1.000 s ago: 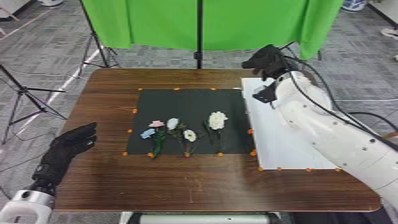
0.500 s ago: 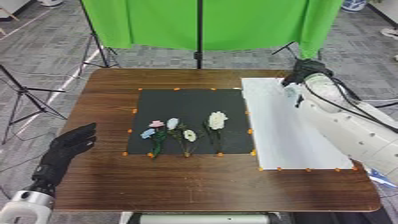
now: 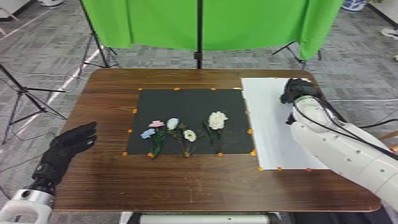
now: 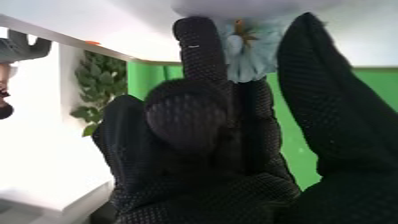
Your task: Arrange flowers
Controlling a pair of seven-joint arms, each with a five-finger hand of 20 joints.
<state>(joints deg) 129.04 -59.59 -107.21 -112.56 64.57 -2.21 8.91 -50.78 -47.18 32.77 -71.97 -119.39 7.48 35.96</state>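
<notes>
My right hand (image 3: 300, 90) is over the far right part of the white sheet (image 3: 266, 125). In the right wrist view, a pale blue flower head (image 4: 251, 50) is between the straight fingers and the thumb of my right hand (image 4: 213, 165), close to the white surface; a gap separates thumb and fingers. My left hand (image 3: 71, 141) rests open over the table's left side. On the black mat (image 3: 187, 102) lie a pink flower (image 3: 157, 123), a blue one (image 3: 147, 133), two small white ones (image 3: 173, 122) (image 3: 189, 135) and a larger white one (image 3: 217, 120), their stems toward me.
Orange markers (image 3: 250, 131) line the mat and the sheet on the brown table (image 3: 204, 185). Behind the table hangs a green cloth (image 3: 151, 25) beside a black pole (image 3: 199, 30). A tripod (image 3: 31, 95) stands on the floor at the left.
My right hand has moved from the sheet's far left corner to the right, then down to the sheet. My left hand and the flowers on the mat have stayed put.
</notes>
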